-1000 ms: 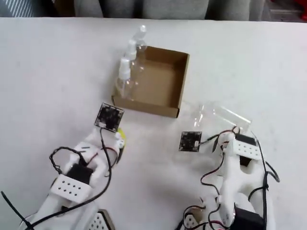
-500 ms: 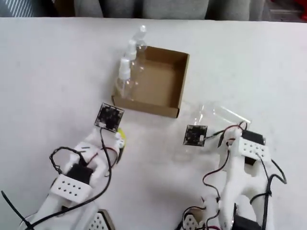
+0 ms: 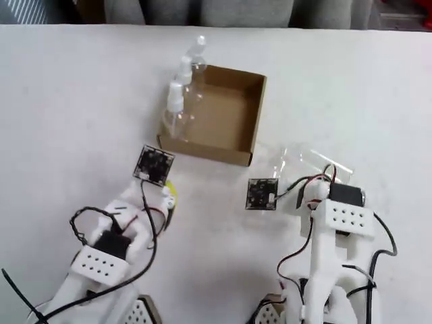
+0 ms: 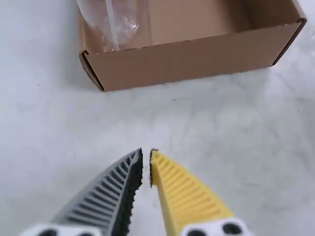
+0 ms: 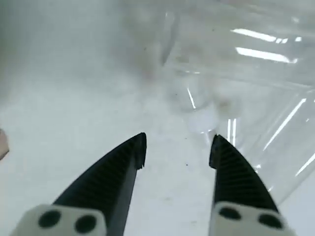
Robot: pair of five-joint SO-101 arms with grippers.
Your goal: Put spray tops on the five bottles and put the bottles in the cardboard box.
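Observation:
The cardboard box point(image 3: 253, 118) lies open at mid-table. Three clear bottles with white spray tops point(image 3: 177, 108) stand in a row along one of its side walls; in the left wrist view one bottle point(image 4: 110, 22) shows inside a corner of the box point(image 4: 187, 61). My left gripper point(image 4: 146, 156) is shut and empty, a little short of the box's near wall. Clear bottles without tops point(image 3: 307, 162) lie on the table beside the box. My right gripper point(image 5: 177, 145) is open low over the table, just short of a lying clear bottle point(image 5: 236, 73).
Bare white tabletop point(image 3: 81, 101) spreads around the box. My left arm point(image 3: 108, 250) and right arm point(image 3: 337, 223) fill the near edge, with loose wires.
My right arm swung its wrist a little to the right, then back left, closer to the lying bottles. The left arm and the box have not moved.

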